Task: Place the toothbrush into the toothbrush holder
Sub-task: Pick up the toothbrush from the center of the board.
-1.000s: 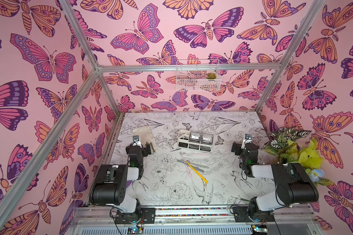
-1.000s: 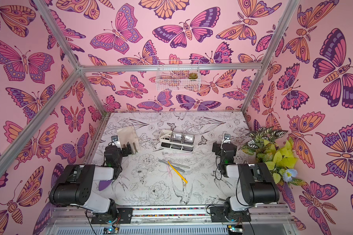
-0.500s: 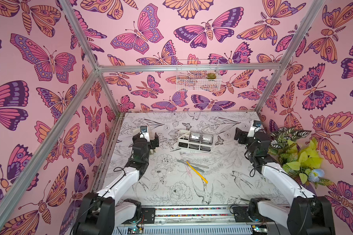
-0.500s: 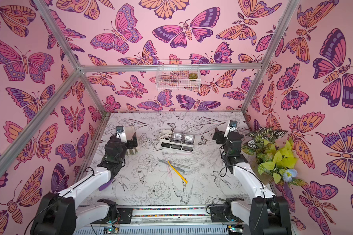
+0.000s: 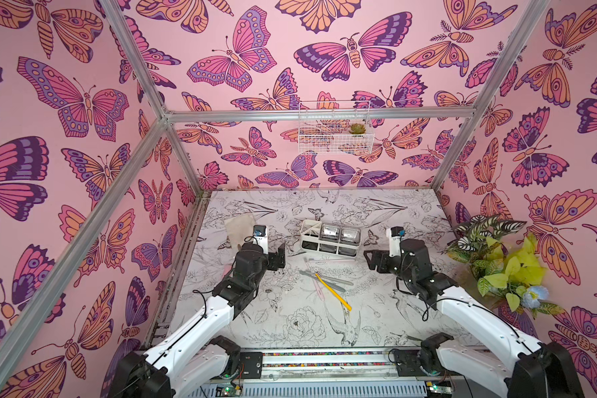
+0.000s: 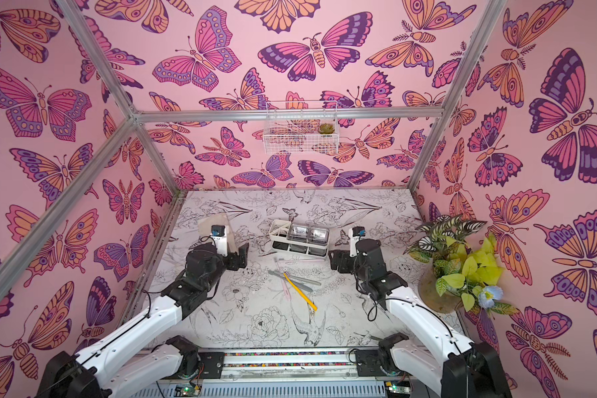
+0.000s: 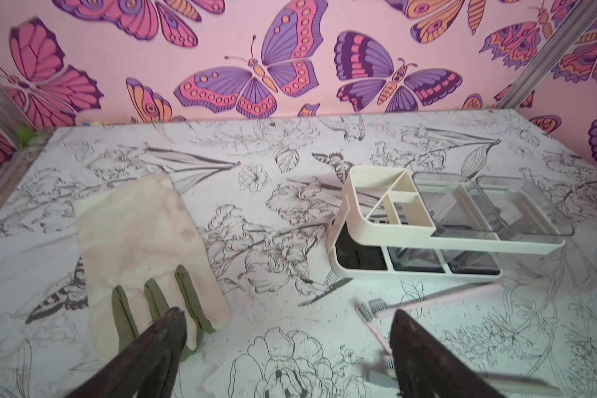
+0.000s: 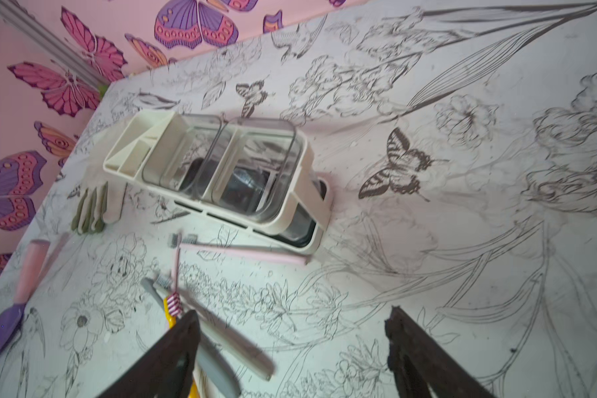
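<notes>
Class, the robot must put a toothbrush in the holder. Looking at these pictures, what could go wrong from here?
1. The yellow toothbrush lies crossed with the grey toothbrushes, so a grasp may pinch two or scatter them.
2. The toothbrush holder has narrow slots beside clear cups; a tilted brush could miss.
3. The left end effector and right end effector, both open, flank the pile and might collide.

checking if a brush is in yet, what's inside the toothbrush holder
The toothbrush holder holds two clear-grey cups; its divided slots show no brush. The toothbrushes lie on the table before it. Its dark lower tray is partly covered.
</notes>
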You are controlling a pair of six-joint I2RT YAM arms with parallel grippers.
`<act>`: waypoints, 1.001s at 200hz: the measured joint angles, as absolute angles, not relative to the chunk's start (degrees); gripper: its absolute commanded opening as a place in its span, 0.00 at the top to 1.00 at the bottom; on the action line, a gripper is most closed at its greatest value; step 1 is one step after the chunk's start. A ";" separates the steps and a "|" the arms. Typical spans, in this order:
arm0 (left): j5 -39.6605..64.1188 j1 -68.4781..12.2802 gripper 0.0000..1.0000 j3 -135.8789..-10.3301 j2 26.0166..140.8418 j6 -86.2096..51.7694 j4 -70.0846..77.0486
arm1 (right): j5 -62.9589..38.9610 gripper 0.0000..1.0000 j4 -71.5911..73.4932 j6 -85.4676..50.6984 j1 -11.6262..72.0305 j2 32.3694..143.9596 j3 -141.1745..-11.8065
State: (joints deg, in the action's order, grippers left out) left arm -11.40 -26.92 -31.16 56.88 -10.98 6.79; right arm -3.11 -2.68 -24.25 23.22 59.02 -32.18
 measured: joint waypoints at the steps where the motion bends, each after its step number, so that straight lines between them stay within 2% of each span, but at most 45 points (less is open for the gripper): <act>1: -11.35 -26.98 0.08 -31.16 56.99 -11.11 6.52 | -3.03 0.14 -2.79 -24.25 23.35 59.00 -32.18; 30: -11.07 -28.97 0.09 -29.65 57.36 -14.13 5.06 | -0.93 0.13 -4.54 -24.18 28.91 60.86 -32.18; 97: -11.27 -29.17 0.10 -29.34 61.19 -17.80 5.82 | 1.87 0.16 -5.13 -25.54 36.97 74.22 -33.82; 145: -9.61 -29.17 0.11 -31.11 66.98 -20.82 4.56 | 3.01 0.24 -4.47 -26.20 38.68 78.04 -35.29; 200: -8.91 -29.17 0.11 -31.81 68.03 -22.46 4.16 | 5.58 0.32 -4.62 -26.83 47.48 78.65 -36.64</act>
State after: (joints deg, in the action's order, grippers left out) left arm -8.91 -29.17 -31.81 68.03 -22.46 4.16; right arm 5.58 -4.62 -26.83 47.48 78.65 -36.64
